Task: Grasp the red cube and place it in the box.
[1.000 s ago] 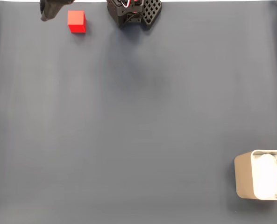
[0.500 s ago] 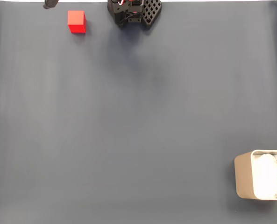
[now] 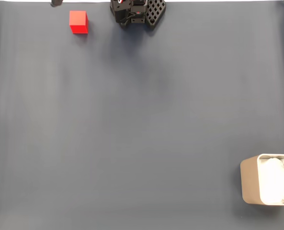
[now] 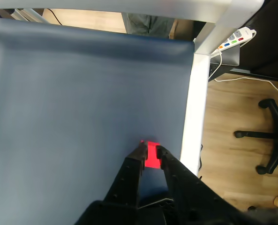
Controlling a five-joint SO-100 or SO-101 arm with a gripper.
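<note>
The red cube point(image 3: 78, 22) sits on the dark blue mat near the top left of the fixed view. A dark tip of my gripper point(image 3: 55, 3) shows at the top edge, left of the cube and apart from it. From the wrist view, my gripper point(image 4: 150, 151) hangs above the mat with its fingers a little apart and nothing held. The red cube point(image 4: 152, 160) shows through the gap, lying close to the table's white edge. The box point(image 3: 249, 179), beige with white padding point(image 3: 275, 181) inside, stands at the bottom right corner, far from the cube.
The arm's black base point(image 3: 137, 12) stands at the top centre of the fixed view, right of the cube. The wrist view has the table's white edge point(image 4: 192, 108), with wooden floor, an office chair base point(image 4: 270, 145) and a power strip point(image 4: 235, 40) beyond it.
The gripper has pulled back toward the top edge of the fixed view, so less of it shows. Cube and box have not moved.
</note>
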